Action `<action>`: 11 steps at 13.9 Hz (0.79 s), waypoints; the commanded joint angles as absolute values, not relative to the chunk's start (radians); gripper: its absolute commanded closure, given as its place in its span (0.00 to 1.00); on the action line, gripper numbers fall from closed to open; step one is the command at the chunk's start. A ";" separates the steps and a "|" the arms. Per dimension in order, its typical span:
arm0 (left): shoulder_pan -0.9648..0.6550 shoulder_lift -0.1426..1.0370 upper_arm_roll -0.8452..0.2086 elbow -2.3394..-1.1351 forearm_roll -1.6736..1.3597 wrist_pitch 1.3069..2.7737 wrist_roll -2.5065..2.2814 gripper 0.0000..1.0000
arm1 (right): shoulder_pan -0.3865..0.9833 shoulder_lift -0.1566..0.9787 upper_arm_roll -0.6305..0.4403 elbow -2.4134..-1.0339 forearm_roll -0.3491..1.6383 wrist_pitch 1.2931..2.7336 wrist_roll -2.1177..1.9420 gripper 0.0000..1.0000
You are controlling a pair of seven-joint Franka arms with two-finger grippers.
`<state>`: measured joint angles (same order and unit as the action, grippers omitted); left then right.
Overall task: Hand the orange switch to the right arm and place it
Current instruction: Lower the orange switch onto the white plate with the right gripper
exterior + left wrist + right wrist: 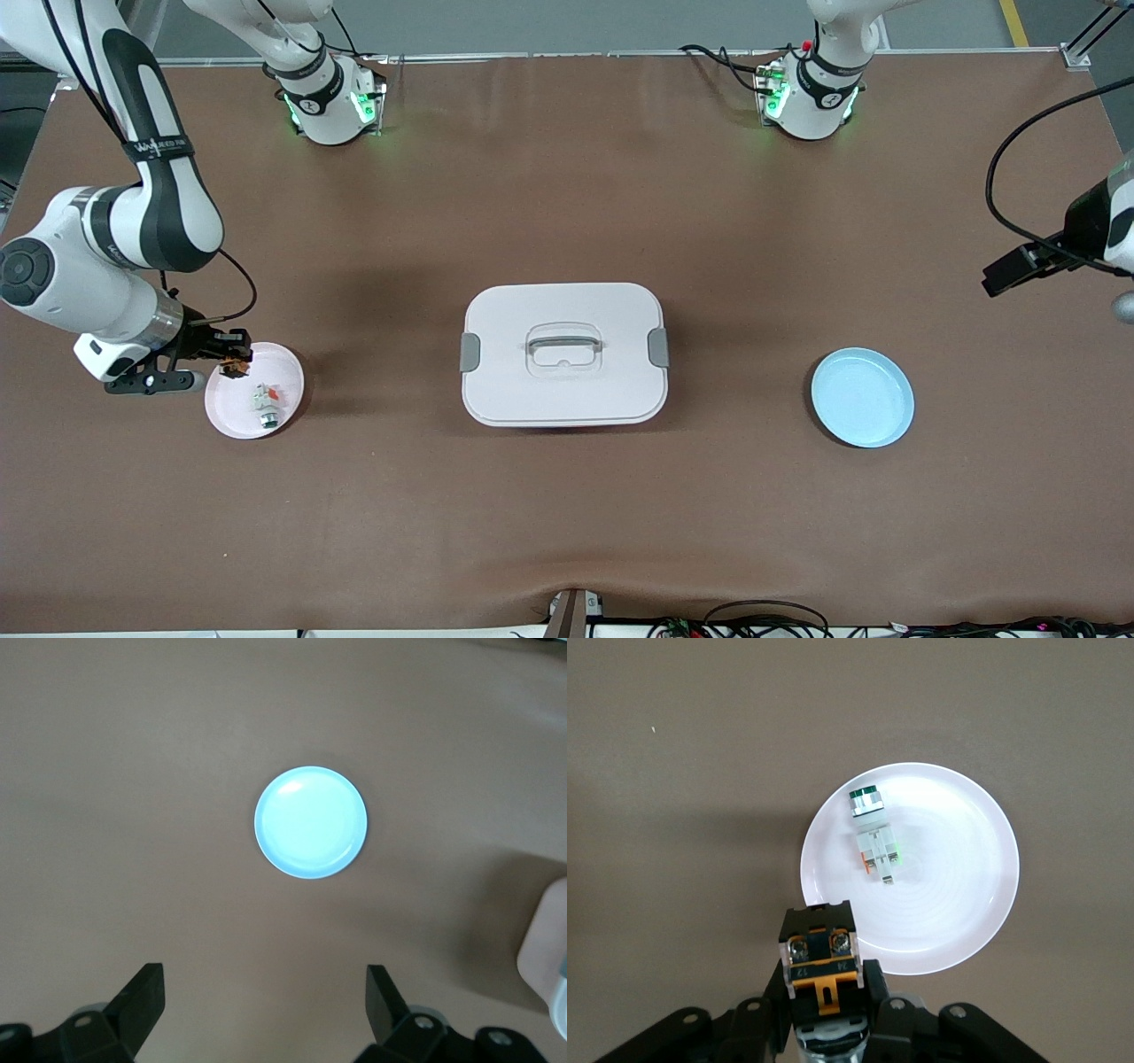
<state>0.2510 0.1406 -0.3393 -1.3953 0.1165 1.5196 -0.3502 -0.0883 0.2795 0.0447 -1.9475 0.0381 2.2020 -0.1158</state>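
My right gripper [234,356] is shut on the orange switch [235,366], a small black block with an orange centre, and holds it well above the edge of the pink plate [221,418]. In the right wrist view the switch [821,955] sits between the fingers [873,979], with the plate [966,904] just past it. My left gripper [263,992] is open and empty, high over the table at the left arm's end, looking down on a blue plate [310,822].
A small white-and-green part with a red bit [267,404] lies on the pink plate, also seen in the right wrist view [875,837]. A white lidded box [563,354] stands mid-table. The blue plate [862,397] is bare.
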 commanded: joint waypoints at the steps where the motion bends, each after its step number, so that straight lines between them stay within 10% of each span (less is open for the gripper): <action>1: 0.183 0.078 -0.243 -1.452 0.066 1.505 -0.273 0.00 | -0.110 0.294 0.061 -1.937 0.021 2.209 -0.127 1.00; 11: 0.077 -0.018 -0.155 -1.539 0.049 1.513 -0.190 0.00 | -0.104 0.310 0.061 -1.927 -0.040 2.226 -0.594 1.00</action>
<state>0.0809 -0.0003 -0.1604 -1.5203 0.0655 1.5070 -0.2150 -0.0884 0.3045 0.0475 -1.9451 -0.0220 2.2258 -0.4462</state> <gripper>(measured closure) 0.000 0.639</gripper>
